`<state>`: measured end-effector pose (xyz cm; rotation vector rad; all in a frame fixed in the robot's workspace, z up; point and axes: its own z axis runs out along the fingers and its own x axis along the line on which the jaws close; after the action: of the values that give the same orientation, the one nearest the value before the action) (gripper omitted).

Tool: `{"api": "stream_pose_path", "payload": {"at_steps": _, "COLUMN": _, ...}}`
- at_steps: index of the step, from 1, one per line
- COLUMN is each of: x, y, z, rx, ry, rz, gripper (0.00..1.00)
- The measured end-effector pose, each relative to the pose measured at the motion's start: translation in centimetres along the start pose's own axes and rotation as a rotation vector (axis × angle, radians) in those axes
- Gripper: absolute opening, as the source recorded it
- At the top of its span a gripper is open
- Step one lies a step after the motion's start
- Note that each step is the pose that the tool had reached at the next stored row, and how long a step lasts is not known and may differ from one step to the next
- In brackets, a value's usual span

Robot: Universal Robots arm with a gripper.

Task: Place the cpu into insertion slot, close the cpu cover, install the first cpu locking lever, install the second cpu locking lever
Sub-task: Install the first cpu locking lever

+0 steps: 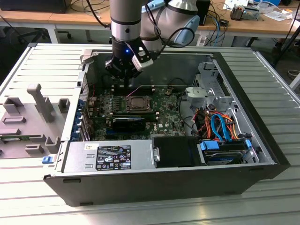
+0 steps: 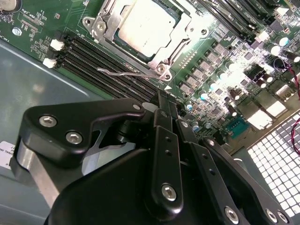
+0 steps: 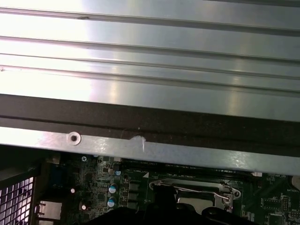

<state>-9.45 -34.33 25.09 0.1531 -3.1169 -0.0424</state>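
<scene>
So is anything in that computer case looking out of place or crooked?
One thing: beside the cpu cover, which lies closed over the cpu, a thin wire locking lever sticks out at a slant rather than lying along the frame. Nothing looks spilled or damaged.

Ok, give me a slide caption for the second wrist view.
Gripper poised above the motherboard, beside the cpu seated under the closed cpu cover.
</scene>
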Motion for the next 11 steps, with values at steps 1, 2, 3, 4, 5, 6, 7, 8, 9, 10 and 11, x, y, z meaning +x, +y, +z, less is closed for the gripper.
{"api": "stream_pose_path", "payload": {"at_steps": 1, "x": 0.00, "y": 0.00, "z": 0.05, "rx": 0.0002, "ry": 0.0001, "rz": 0.000, "gripper": 0.11}}
{"api": "stream_pose_path", "payload": {"at_steps": 2, "x": 0.00, "y": 0.00, "z": 0.08, "rx": 0.0001, "ry": 0.0001, "rz": 0.000, "gripper": 0.11}}
{"api": "stream_pose_path", "payload": {"at_steps": 3, "x": 0.00, "y": -0.01, "z": 0.09, "rx": 0.0002, "ry": 0.0002, "rz": 0.000, "gripper": 0.11}}
{"api": "stream_pose_path", "payload": {"at_steps": 4, "x": 0.00, "y": -0.01, "z": 0.12, "rx": 0.0002, "ry": 0.0002, "rz": 0.000, "gripper": 0.11}}
{"api": "stream_pose_path", "payload": {"at_steps": 5, "x": 0.00, "y": -0.01, "z": 0.14, "rx": 0.0002, "ry": 0.0001, "rz": 0.000, "gripper": 0.11}}
{"api": "stream_pose_path", "payload": {"at_steps": 6, "x": -0.01, "y": 0.00, "z": 0.21, "rx": 0.0000, "ry": -0.0001, "rz": 0.000, "gripper": 0.11}}
{"api": "stream_pose_path", "payload": {"at_steps": 7, "x": -0.01, "y": 0.01, "z": 0.31, "rx": 0.0001, "ry": 0.0001, "rz": 0.000, "gripper": 0.11}}
{"api": "stream_pose_path", "payload": {"at_steps": 8, "x": -0.01, "y": 0.02, "z": 0.40, "rx": 0.0001, "ry": 0.0001, "rz": 0.000, "gripper": 0.11}}
{"api": "stream_pose_path", "payload": {"at_steps": 9, "x": -0.02, "y": 0.05, "z": 0.51, "rx": 0.0002, "ry": 0.0001, "rz": 0.000, "gripper": 0.11}}
{"api": "stream_pose_path", "payload": {"at_steps": 10, "x": -0.03, "y": 0.08, "z": 0.61, "rx": 0.0002, "ry": 0.0001, "rz": 0.000, "gripper": 0.11}}
{"api": "stream_pose_path", "payload": {"at_steps": 11, "x": -0.04, "y": 0.09, "z": 0.71, "rx": 0.0001, "ry": 0.0001, "rz": 0.000, "gripper": 0.11}}
